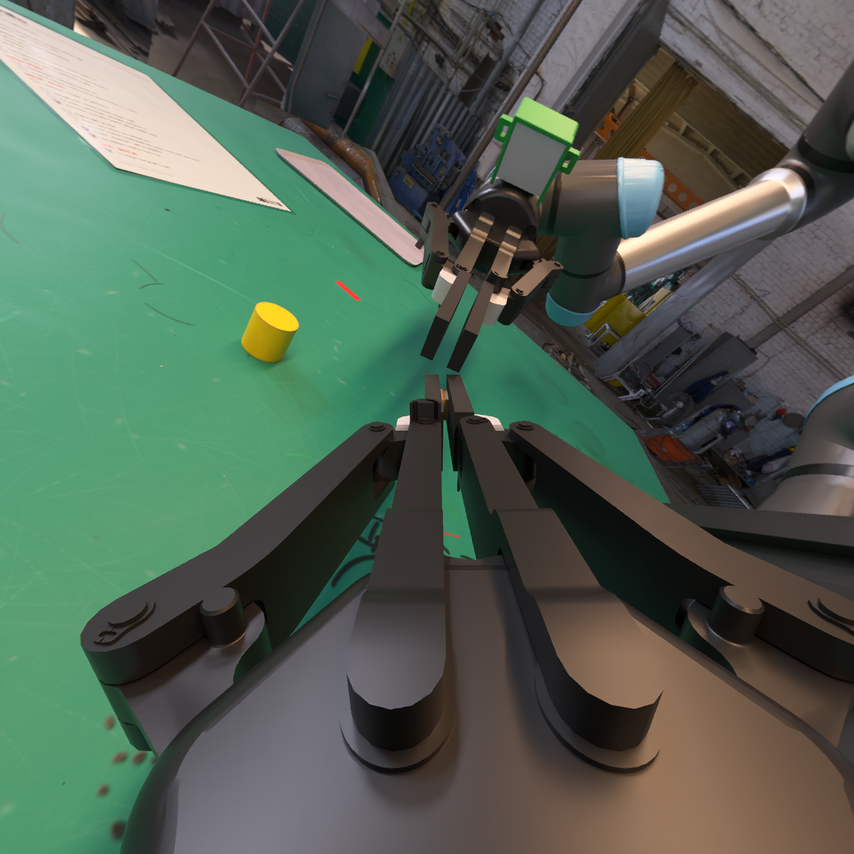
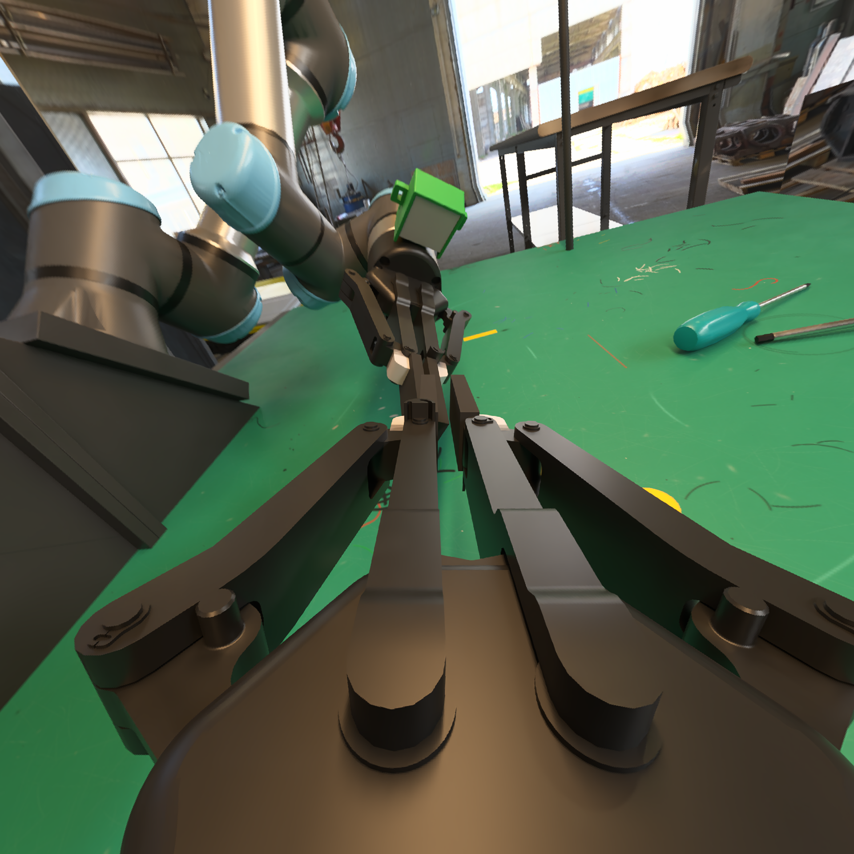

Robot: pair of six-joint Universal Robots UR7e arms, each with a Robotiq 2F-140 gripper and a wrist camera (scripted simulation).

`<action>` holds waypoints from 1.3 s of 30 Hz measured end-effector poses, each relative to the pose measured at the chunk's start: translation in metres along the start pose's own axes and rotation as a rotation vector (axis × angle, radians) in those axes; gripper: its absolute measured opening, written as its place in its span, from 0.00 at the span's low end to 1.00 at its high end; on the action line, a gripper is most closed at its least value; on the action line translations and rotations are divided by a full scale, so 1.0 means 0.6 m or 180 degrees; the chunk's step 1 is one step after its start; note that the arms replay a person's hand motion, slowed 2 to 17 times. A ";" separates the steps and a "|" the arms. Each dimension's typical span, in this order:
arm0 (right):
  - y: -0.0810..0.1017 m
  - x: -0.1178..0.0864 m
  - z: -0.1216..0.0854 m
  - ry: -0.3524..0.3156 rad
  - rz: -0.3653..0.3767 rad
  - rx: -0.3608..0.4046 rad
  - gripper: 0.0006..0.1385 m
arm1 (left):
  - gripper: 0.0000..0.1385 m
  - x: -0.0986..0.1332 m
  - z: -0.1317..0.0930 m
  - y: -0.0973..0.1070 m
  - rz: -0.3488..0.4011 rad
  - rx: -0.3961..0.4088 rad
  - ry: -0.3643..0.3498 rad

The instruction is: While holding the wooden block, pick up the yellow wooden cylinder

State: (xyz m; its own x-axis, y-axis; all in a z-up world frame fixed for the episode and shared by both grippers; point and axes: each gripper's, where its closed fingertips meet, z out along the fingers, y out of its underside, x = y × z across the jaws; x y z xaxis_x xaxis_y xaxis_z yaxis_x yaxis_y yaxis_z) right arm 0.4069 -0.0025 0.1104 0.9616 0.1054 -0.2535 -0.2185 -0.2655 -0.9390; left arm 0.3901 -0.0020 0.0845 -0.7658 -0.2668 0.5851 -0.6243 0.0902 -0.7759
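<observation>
My left gripper (image 1: 443, 383) is shut on a thin wooden block (image 1: 444, 396), of which only a tan sliver shows between the pads. The yellow wooden cylinder (image 1: 270, 331) stands upright on the green table (image 1: 138, 416), to the left of both grippers and apart from them. My right gripper (image 1: 441, 362) hangs tip to tip just beyond the left one, its jaws nearly together with nothing visible between them. In the right wrist view, the right gripper (image 2: 439, 393) faces the left gripper (image 2: 425, 369), and the cylinder (image 2: 665, 499) peeks out behind the right linkage.
A white printed sheet (image 1: 138, 125) and a pale flat board (image 1: 351, 203) lie at the table's far side. A teal-handled screwdriver (image 2: 714, 326) and a thin metal rod (image 2: 804, 330) lie to the right. The left arm's dark base (image 2: 92, 416) stands at the table edge.
</observation>
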 end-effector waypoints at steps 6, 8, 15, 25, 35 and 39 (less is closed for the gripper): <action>0.025 0.020 0.002 0.0150 -0.0368 -0.0441 0.12 | 0.03 -0.024 -0.008 0.007 -0.0180 -0.0013 -0.0243; 0.032 0.024 0.003 0.0166 -0.0488 -0.0593 0.14 | 0.03 -0.031 -0.011 0.011 -0.0230 -0.0030 -0.0315; 0.049 0.037 0.010 0.0128 -0.0771 -0.1015 0.20 | 0.03 -0.044 -0.021 0.014 -0.0284 -0.0076 -0.0518; 0.049 0.034 0.025 -0.0158 -0.1090 -0.1414 0.25 | 0.03 -0.070 -0.042 0.030 -0.0242 -0.0265 -0.0965; 0.033 0.013 0.040 -0.0476 -0.1468 -0.1687 0.26 | 0.03 -0.073 -0.059 0.032 -0.0288 -0.0201 -0.0993; 0.020 0.012 0.043 -0.0494 -0.1672 -0.1745 0.28 | 0.03 -0.073 -0.064 0.034 -0.0301 -0.0193 -0.0982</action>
State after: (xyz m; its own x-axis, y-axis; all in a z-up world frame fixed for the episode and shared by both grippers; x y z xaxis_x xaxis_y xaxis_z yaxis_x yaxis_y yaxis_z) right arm 0.4067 0.0199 0.0914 0.8731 0.4711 0.1257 0.4123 -0.5757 -0.7061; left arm 0.4051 0.0482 0.0521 -0.6268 -0.5541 0.5477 -0.7056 0.1056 -0.7007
